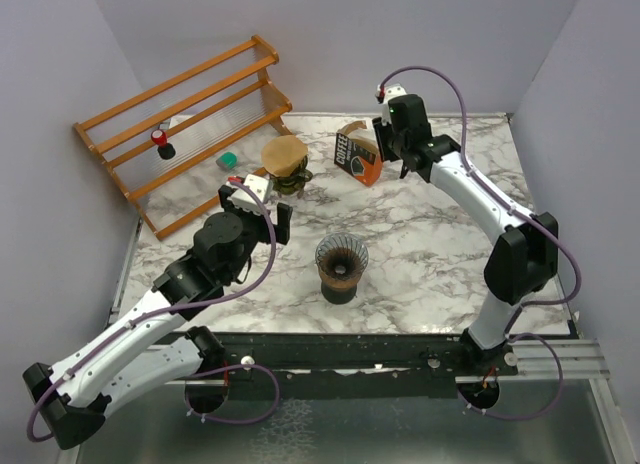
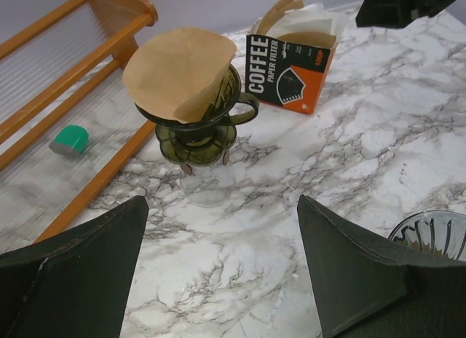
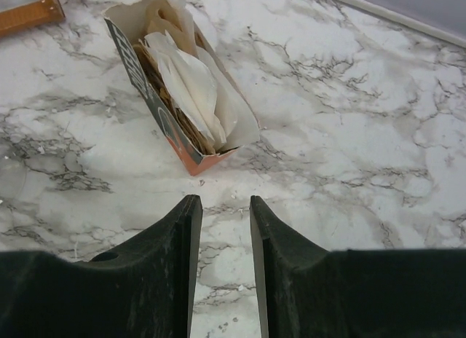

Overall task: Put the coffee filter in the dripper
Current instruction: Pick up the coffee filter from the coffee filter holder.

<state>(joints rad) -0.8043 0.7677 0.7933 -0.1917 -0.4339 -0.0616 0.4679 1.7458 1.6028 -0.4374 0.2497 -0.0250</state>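
Already coffee filter (image 2: 178, 68) in dripper (image 2: 202, 132); left gripper (image 2: 222, 207) wide apart, right gripper (image 3: 222, 203) narrowly ajar, both empty.

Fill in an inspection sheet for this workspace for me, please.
Surface: white marble-patterned tabletop.
Job's things: brown paper filter sits in dark green dripper; ribbed glass dripper holds no filter; orange coffee filter box open, filters inside.
Clutter: wooden rack, small green object within it, red-topped item on it.
Grippers: left gripper wide open, empty; right gripper narrowly open, empty.
Cables: purple cables loop along both arms.
Surroundings: plain lilac walls.
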